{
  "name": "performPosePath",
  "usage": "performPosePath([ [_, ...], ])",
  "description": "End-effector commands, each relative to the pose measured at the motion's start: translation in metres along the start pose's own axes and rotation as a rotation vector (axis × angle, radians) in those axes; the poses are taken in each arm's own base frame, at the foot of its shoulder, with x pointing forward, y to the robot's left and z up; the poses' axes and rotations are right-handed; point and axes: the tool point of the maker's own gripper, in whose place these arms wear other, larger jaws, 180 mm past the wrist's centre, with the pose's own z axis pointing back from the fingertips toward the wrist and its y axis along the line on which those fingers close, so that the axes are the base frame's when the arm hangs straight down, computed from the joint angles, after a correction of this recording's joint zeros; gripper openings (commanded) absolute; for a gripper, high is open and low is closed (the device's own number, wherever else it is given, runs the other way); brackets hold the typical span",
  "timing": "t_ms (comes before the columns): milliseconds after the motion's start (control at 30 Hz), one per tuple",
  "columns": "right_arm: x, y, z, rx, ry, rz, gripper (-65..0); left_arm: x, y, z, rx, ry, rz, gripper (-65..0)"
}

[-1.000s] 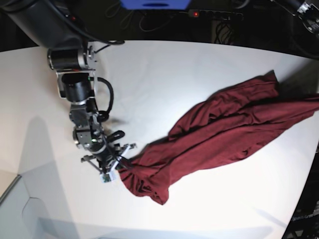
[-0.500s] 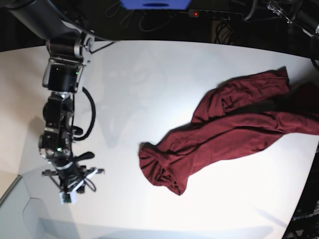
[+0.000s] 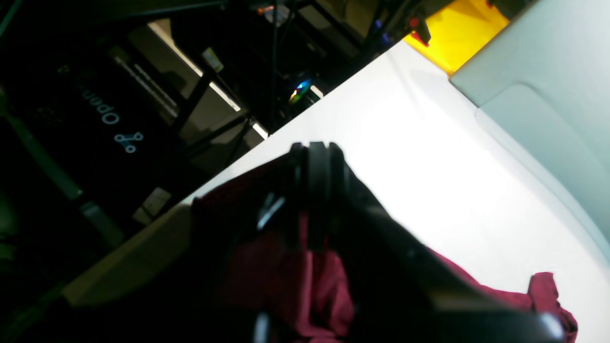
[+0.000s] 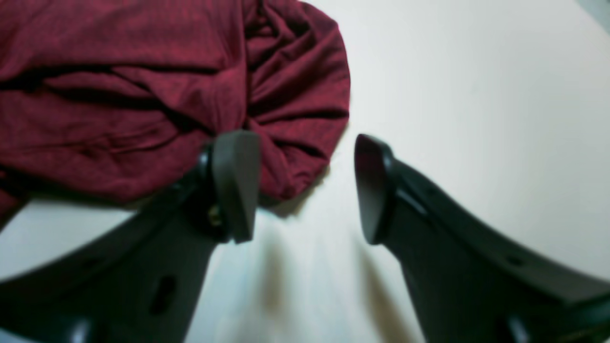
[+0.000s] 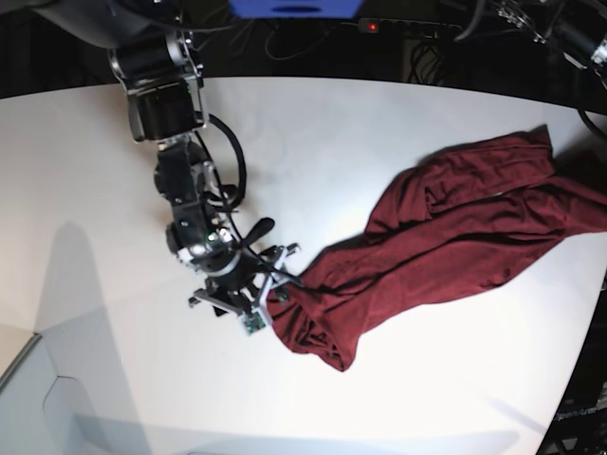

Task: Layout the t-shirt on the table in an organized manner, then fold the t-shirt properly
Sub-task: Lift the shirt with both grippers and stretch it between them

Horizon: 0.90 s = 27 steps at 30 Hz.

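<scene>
The dark maroon t-shirt (image 5: 446, 237) lies bunched in a long diagonal band on the white table (image 5: 332, 142), from its crumpled lower-left end to the frame's right edge. My right gripper (image 5: 273, 292) stands open at that lower-left end. In the right wrist view, one finger (image 4: 233, 186) is against the rounded bunch of t-shirt (image 4: 143, 95) and the other (image 4: 374, 190) is over bare table (image 4: 476, 95). In the left wrist view my left gripper (image 3: 317, 190) is shut on a fold of t-shirt (image 3: 281, 276) near the table's (image 3: 429, 166) edge.
A grey panel (image 5: 38, 398) sits at the table's lower-left corner and shows again as a grey panel (image 3: 548, 95) beside a yellow surface (image 3: 457, 28). A power strip (image 5: 408, 27) and cables lie behind the back edge. The table's curved right edge (image 5: 588, 360) is close to the shirt.
Half a second ago my right gripper was shut and far left of the shirt. It has swung back to the shirt's lower-left end and opened. The shirt has barely shifted since then.
</scene>
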Motion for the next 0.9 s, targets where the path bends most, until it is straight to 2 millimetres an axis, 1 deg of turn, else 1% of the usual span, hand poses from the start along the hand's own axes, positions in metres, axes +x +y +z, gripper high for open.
performPosePath([
  [0, 0.022, -0.004, -0.004, 0.0, -0.059, -0.002, -29.2, 0.022, -0.006, 0.003, -0.019, -0.063, -0.02, -64.7],
  [67, 0.011, 0.003, -0.014, 0.021, -0.029, -0.02, -27.3, 0.021, -0.003, 0.003, -0.013, -0.058, -0.021, -64.7],
  [133, -0.003, 0.006, -0.021, 0.034, 0.002, -0.033, -25.2, 0.013, 0.001, 0.006, -0.004, -0.041, -0.025, -64.7],
  [200, -0.008, 0.007, -0.026, 0.042, 0.001, -0.045, -24.6, 0.011, 0.002, 0.006, -0.002, -0.037, -0.026, -64.8],
  [367, -0.004, 0.01, -0.027, 0.048, -0.065, -0.057, -24.8, 0.003, 0.001, 0.006, -0.002, -0.025, -0.011, -64.8],
  [400, -0.003, 0.01, -0.027, 0.048, -0.07, -0.058, -25.8, 0.003, 0.001, 0.007, -0.002, -0.025, -0.013, -64.8],
  [433, -0.002, 0.01, -0.028, 0.048, -0.073, -0.058, -28.5, 0.003, 0.001, 0.007, -0.002, -0.025, -0.013, -64.8],
  [467, -0.002, 0.01, -0.028, 0.047, -0.074, -0.057, -32.9, 0.003, 0.001, 0.007, -0.002, -0.025, -0.013, -64.8],
  [533, 0.0, 0.009, -0.028, 0.046, -0.077, -0.056, -47.0, 0.003, 0.001, 0.007, -0.003, -0.025, -0.012, -64.8],
  [600, 0.0, 0.009, -0.028, 0.046, -0.077, -0.056, -63.9, 0.004, 0.001, 0.007, -0.002, -0.027, -0.014, -64.8],
  [633, 0.001, 0.008, -0.028, 0.045, -0.078, -0.057, -65.0, 0.005, 0.001, 0.007, -0.001, -0.03, -0.015, -64.8],
  [700, 0.002, 0.005, -0.027, 0.04, -0.082, -0.053, -64.8, 0.008, 0.0, 0.006, -0.005, -0.036, -0.016, -64.8],
  [767, 0.012, -0.002, -0.027, 0.028, -0.1, -0.049, -65.0, 0.01, -0.001, 0.006, -0.006, -0.041, -0.017, -64.8],
  [833, 0.021, -0.028, -0.019, -0.028, -0.134, -0.08, -65.0, 0.019, -0.002, 0.006, -0.009, -0.057, -0.035, -64.8],
  [867, 0.032, -0.044, -0.012, -0.066, -0.17, -0.105, -65.0, 0.024, -0.002, 0.006, -0.01, -0.064, -0.042, -64.8],
])
